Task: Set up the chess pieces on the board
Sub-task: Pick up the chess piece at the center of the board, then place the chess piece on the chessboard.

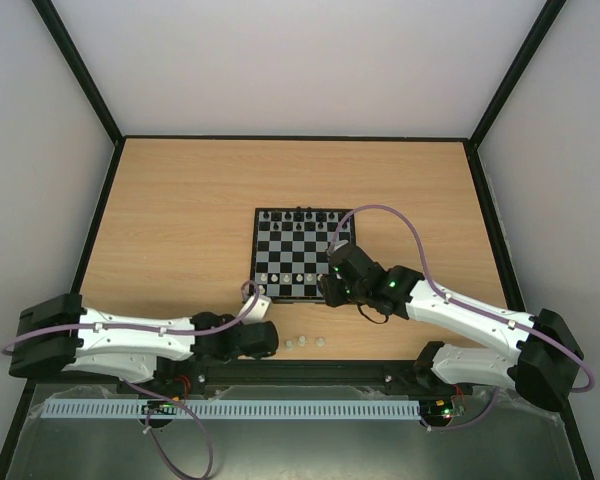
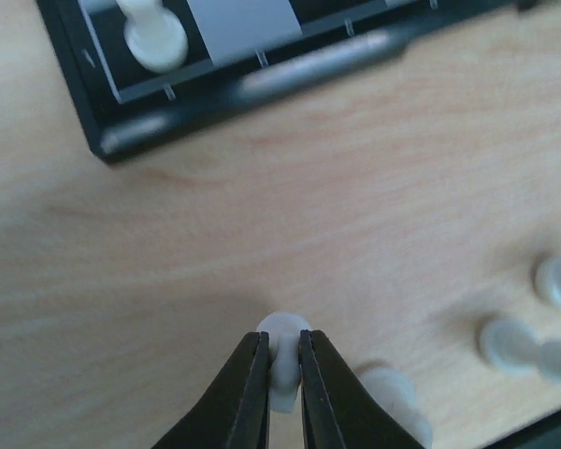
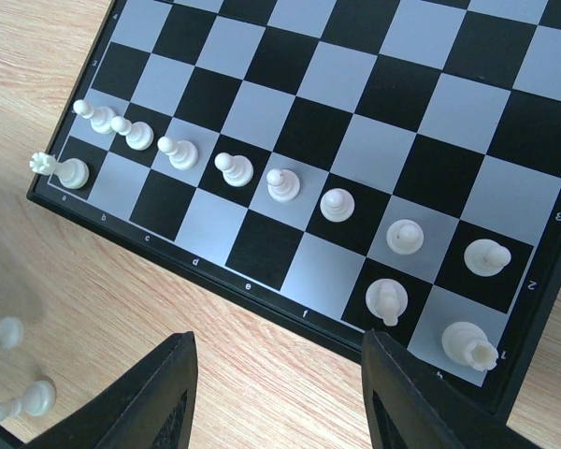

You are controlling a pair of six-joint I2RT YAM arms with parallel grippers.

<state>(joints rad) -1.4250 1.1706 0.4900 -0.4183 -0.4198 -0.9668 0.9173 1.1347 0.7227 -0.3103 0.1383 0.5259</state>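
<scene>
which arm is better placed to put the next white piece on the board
Left. The left gripper is shut on a white piece just off the board. The right gripper hangs open and empty at the board's near edge.

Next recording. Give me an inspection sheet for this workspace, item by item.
Surface: wooden table, light grain.
Job's things: board mid-table; eight white pawns in a row, three back-row pieces behind them; loose white pieces on the table by its near edge; black pieces along the far row.
Clutter: nothing seen.
Grippers: left gripper shut on a white piece off the board; right gripper open, empty, at the board's near edge.
Cables: purple cable loops over the board's right side.
Surroundings: white walls, black frame.
</scene>
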